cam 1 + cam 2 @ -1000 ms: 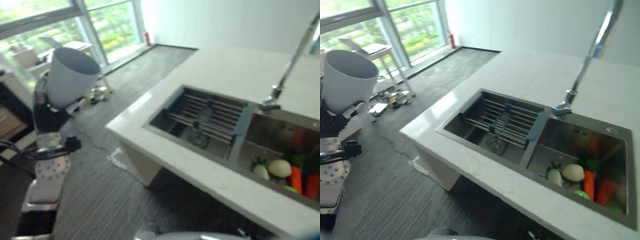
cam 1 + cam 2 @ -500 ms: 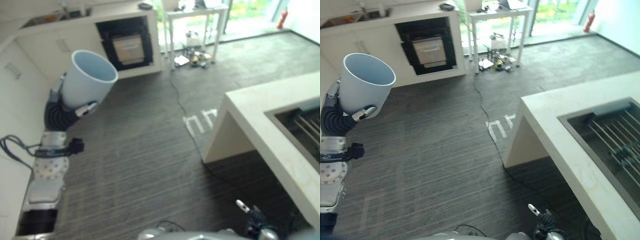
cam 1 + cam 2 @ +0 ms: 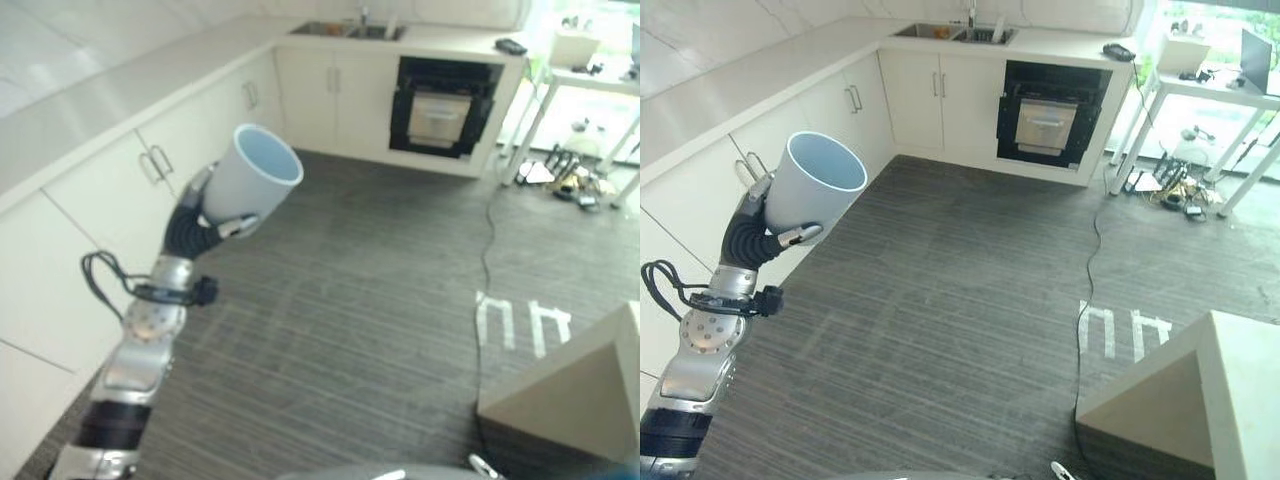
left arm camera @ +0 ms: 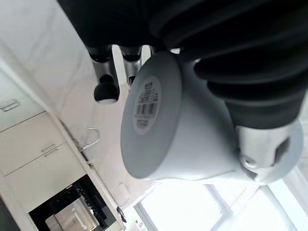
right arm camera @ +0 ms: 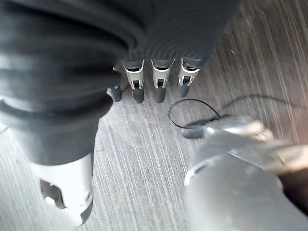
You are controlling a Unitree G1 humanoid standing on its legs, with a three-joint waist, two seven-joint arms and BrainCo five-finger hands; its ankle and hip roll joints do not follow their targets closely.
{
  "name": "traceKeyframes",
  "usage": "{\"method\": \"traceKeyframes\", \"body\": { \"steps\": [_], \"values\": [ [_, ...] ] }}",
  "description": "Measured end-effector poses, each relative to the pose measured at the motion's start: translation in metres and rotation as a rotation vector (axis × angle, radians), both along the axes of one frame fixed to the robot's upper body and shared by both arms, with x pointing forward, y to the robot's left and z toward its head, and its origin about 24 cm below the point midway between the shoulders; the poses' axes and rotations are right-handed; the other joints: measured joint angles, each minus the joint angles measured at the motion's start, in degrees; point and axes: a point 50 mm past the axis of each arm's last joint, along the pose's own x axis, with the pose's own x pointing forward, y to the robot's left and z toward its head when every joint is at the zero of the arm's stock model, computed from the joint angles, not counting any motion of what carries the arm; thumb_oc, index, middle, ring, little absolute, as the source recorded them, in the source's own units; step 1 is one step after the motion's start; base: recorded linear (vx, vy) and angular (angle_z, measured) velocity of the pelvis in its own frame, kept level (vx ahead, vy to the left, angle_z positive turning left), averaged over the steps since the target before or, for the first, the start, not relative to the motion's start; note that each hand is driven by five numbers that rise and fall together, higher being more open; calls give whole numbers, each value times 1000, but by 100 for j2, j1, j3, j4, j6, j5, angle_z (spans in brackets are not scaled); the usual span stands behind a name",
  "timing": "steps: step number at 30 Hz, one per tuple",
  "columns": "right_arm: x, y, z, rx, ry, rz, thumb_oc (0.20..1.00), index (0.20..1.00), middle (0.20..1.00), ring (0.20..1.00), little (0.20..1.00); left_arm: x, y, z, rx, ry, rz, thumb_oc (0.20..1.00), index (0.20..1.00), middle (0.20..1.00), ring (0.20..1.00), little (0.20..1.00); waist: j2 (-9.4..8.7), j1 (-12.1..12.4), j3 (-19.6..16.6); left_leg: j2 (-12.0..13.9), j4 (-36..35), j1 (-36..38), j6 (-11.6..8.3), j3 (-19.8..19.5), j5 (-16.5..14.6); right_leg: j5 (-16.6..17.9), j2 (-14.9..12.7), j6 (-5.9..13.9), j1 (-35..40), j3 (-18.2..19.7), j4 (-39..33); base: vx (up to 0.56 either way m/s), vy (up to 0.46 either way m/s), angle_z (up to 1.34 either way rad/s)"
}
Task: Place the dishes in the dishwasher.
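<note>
Pale cup (image 3: 252, 180) in raised left hand (image 3: 205, 215)

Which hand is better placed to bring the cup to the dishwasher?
Left. The left hand already grips the white cup, raised over the floor. The right hand hangs with relaxed fingers and holds nothing.

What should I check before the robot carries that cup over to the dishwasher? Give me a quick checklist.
1. Cup held in the left hand: ok, thumb and fingers curl round it.
2. Cup empty: ok, inside looks bare.
3. Right hand free: ok, fingers straight above the floor.
4. Floor ahead: not ok, a cable runs across it.
5. Dishwasher door open: not ok, it looks closed.
</note>
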Motion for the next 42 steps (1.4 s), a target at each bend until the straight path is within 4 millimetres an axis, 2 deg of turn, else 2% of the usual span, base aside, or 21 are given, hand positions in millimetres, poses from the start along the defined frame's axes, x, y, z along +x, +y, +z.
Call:
{"method": "traceKeyframes", "body": {
  "steps": [1,2,3,4,5,6,7,8,11,13,20,21,25,27,32,35,36,38,39,40,42],
  "values": [
    [1,-2,1,1,4,-6,1000,1000,1000,1000,1000,6,-11,6,13,-14,-52,200,200,200,200,200,-185,-206,90,-28,461,-341,-235,264,-98,-17,-219,-74,90,-41,-97,-24,220,101],
    [1,-2,1,1,4,-6,1000,1000,1000,1000,1000,6,-11,6,13,-14,-52,200,200,200,200,200,-185,-206,90,-28,461,-341,-235,264,-98,-17,-219,-74,90,-41,-97,-9,229,114],
    [3,-1,0,8,-1,-21,1000,1000,1000,1000,1000,9,-18,10,22,-25,-87,200,200,200,200,200,-229,-207,110,381,612,-556,-317,415,-188,26,-287,-54,114,-96,-204,34,175,30],
    [7,-7,3,-3,-22,-30,1000,1000,1000,1000,1000,9,-20,9,23,-19,-94,200,200,200,200,200,-120,-232,128,646,216,-443,-458,320,-89,58,-286,-9,133,-92,-223,37,140,23],
    [5,-18,6,-26,-28,-51,1000,1000,1000,1000,1000,10,-22,6,23,-8,-106,200,200,200,200,200,171,-376,168,908,-193,-240,-601,466,48,136,-263,130,281,-88,-374,65,182,-11],
    [3,-25,9,-45,-29,-58,1000,1000,1000,1000,1000,11,-23,5,8,-10,-108,200,200,200,200,200,423,-455,136,982,-192,-240,-622,503,67,184,-225,240,298,-90,-489,95,159,-14],
    [-2,-30,10,-60,-14,-65,1000,1000,1000,1000,1000,12,-25,5,-8,-17,-110,200,200,200,200,200,619,-533,162,1001,-191,-218,-777,488,225,218,-246,368,281,-69,-487,100,126,-33],
    [-4,-23,7,-41,-10,-53,1000,1000,1000,1000,1000,12,-23,6,-1,-14,-104,200,200,200,200,200,603,-535,167,837,-192,-160,-658,630,148,207,-425,554,252,59,-519,80,80,-40],
    [-13,11,-3,46,7,-13,1000,1000,1000,1000,1000,11,-12,14,35,-31,-71,200,200,200,200,200,331,-618,100,522,-152,-119,-502,926,79,311,-783,757,141,200,-518,23,35,-42],
    [-14,20,-6,66,13,11,1000,1000,1000,1000,1000,10,-10,12,37,-23,-65,200,200,200,200,200,185,-643,74,450,-151,-62,-477,975,96,334,-846,800,145,212,-517,7,-4,-32],
    [-8,9,-2,41,0,16,1000,1000,1000,1000,1000,10,-14,11,46,-11,-88,200,200,200,200,200,268,-672,25,569,-153,67,-477,1089,96,339,-691,791,208,333,-490,-1,-29,-9],
    [-28,5,-2,48,42,8,1000,1000,1000,1000,1000,10,-18,4,58,26,-116,200,200,200,200,200,324,-668,-219,661,-156,34,-490,1114,86,410,-594,695,144,372,-521,3,-63,1],
    [-7,5,2,126,-106,-5,1000,1000,1000,1000,1000,16,-28,-22,-19,108,-153,200,200,200,200,200,312,-711,-219,653,-156,134,-491,1092,84,401,-553,690,233,490,-519,18,-82,-6],
    [4,3,4,130,-149,-37,1000,1000,1000,1000,1000,15,-34,-27,-16,129,-184,200,200,200,200,200,339,-789,-200,663,-155,122,-491,1080,86,403,-547,688,260,481,-518,-1,-98,1],
    [-1,7,2,195,-127,-78,1000,1000,1000,1000,1000,16,-39,-27,-77,132,-210,200,200,200,200,200,449,-813,-210,723,-150,125,-508,989,100,365,-497,649,310,427,-487,13,-179,8],
    [5,14,1,197,-99,42,1000,1000,1000,1000,1000,16,-46,-30,-96,139,-234,200,200,200,200,200,382,-801,-180,816,194,-31,-536,898,100,199,-408,593,296,475,-383,13,-136,13],
    [20,23,0,199,-89,173,1000,1000,1000,1000,1000,16,-46,-30,-92,140,-241,200,200,200,200,200,221,-734,-24,887,944,-411,-606,674,69,-2,-377,364,127,539,-125,42,-32,3],
    [29,23,1,178,-79,221,1000,1000,1000,1000,1000,15,-43,-35,-78,163,-237,200,200,200,200,200,-39,-509,240,873,2196,-1094,-759,256,204,-75,-483,196,76,677,94,144,79,-8],
    [31,16,3,156,-77,220,1000,1000,1000,1000,1000,16,-43,-34,-78,159,-239,200,200,200,200,200,57,-494,241,812,2052,-1148,-677,145,139,-107,-463,150,88,625,128,325,227,6],
    [28,8,4,134,-49,229,1000,1000,1000,1000,1000,16,-44,-32,-72,149,-255,200,200,200,200,200,164,-468,244,710,1490,-1167,-656,179,124,-127,-456,149,88,573,106,435,301,27],
    [17,4,2,127,23,227,1000,1000,1000,1000,1000,16,-45,-36,-56,170,-280,200,200,200,200,200,251,-472,287,840,-217,-1160,-781,161,300,-124,-377,150,250,472,-187,384,267,36]
  ]
}}
